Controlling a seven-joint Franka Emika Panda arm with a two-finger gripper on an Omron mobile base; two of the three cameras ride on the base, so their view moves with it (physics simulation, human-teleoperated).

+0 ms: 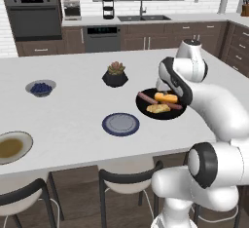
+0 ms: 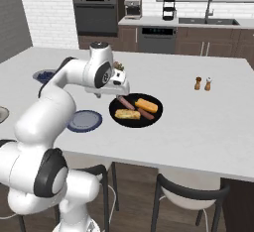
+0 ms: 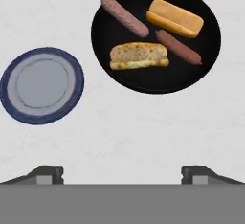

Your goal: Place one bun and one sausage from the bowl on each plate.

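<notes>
In the hand view, the gripper (image 3: 122,174) is seen spread wide and empty above the white counter (image 3: 143,132). The black bowl (image 3: 143,82), holding two buns and two sausages, lies at one o'clock; the blue-rimmed plate (image 3: 42,85) sits at ten o'clock, just beside it.

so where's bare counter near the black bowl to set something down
Bare counter lies right of the bowl, up to the salt and pepper shakers, and along the near edge. It is tighter left of the bowl, between it and the blue-rimmed plate, under the open gripper.
</notes>
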